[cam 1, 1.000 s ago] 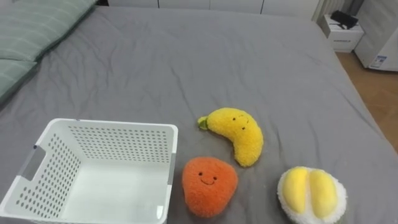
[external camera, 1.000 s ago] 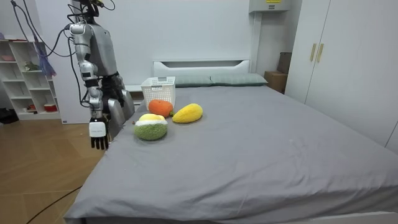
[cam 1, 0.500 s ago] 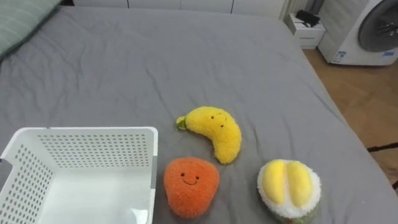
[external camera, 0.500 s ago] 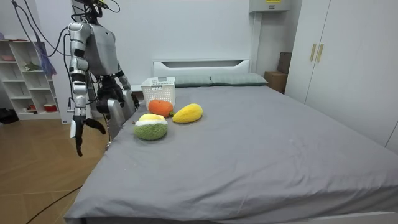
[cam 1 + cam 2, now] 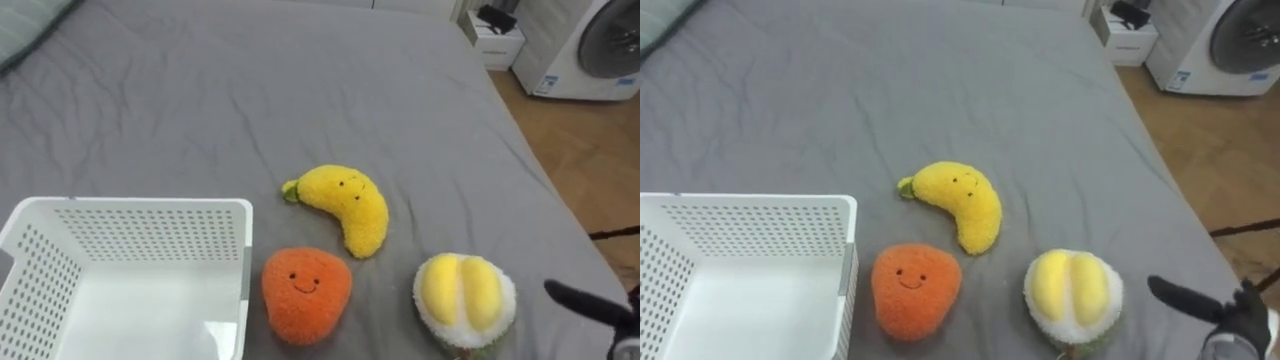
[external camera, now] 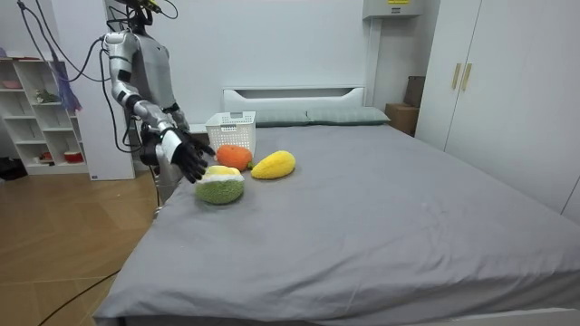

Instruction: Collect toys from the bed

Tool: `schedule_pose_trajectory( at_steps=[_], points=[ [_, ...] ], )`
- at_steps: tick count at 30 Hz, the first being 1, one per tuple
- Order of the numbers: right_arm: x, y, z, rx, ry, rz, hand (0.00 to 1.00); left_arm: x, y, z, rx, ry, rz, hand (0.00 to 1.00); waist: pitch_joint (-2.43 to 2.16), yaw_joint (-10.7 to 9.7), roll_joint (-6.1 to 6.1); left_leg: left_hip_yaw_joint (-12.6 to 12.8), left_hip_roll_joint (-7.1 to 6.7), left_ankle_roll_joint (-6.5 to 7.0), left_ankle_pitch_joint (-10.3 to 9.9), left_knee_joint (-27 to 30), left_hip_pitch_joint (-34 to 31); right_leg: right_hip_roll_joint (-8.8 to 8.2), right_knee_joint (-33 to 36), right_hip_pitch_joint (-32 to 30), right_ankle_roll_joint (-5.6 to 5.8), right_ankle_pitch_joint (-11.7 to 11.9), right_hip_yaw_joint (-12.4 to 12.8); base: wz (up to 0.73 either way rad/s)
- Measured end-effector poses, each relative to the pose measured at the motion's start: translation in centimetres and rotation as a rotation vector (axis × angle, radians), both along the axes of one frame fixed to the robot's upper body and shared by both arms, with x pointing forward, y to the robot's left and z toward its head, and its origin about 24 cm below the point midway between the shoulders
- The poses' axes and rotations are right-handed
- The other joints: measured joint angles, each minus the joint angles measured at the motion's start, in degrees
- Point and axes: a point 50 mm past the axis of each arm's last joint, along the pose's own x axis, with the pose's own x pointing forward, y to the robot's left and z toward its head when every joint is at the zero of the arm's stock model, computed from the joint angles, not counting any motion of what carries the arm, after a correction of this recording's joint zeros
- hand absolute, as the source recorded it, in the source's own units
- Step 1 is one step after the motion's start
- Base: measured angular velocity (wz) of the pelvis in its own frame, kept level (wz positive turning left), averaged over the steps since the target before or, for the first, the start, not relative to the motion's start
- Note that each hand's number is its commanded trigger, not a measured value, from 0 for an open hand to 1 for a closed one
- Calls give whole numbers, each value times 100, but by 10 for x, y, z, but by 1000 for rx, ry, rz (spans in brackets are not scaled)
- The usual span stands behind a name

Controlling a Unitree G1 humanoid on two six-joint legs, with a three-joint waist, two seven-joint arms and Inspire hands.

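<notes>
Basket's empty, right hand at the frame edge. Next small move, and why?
Probably ease the open right hand left onto the round yellow-and-white plush. It lies nearest the hand, untouched, and the white basket holds nothing yet.

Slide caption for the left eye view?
Open right hand near the durian toy; banana, orange and basket lie on the bed.

Banana [image 5: 345, 205], orange [image 5: 305, 293] and durian [image 5: 463, 300] are fuzzy plush, bedsheet [image 5: 200, 100] matt cloth, basket [image 5: 150, 208] smooth plastic

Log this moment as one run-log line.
phase: pre-grasp | right robot hand: open, near durian plush, apart | banana plush, orange plush: on bed | white basket: nothing seen inside
</notes>
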Motion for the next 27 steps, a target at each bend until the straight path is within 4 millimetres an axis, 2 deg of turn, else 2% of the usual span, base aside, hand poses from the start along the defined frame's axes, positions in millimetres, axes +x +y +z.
schedule_pose_trajectory(
  at_steps=[3, 9, 13, 18, 27],
  points=[
    [10, 11, 1, -44, 17, 85, 0, 0, -2, -1, -4, 4, -17, 0, -1, 91, 22, -31, 0, 1, 0, -21, -27, -5, 2, -17, 0, 1, -22, 0],
    [15, 25, -3, -151, 100, 238, 0, -6, -9, -2, -18, 7, -10, 0, -6, 232, 108, -73, -9, 3, 5, -3, -25, -16, 2, -11, 1, 1, -87, 3],
    [14, 35, -13, -167, 170, 349, 0, -7, -12, -3, -24, 3, -10, 0, -3, 294, 95, -119, -8, -2, 12, 0, 3, -15, -7, 62, 1, 1, -136, 7],
    [4, 44, -32, -187, 313, 489, 0, -10, -12, -3, -25, 14, -14, 0, -7, 306, 61, -245, -11, -1, 9, 57, -19, -35, -8, 104, -1, 2, -280, 12],
    [-29, 44, -65, -164, 555, 564, 0, -14, -15, -4, -32, 30, -33, 0, 0, 381, -21, -281, -18, -1, 8, 99, -21, -51, -5, 179, -3, -1, -390, 2]
  ],
)
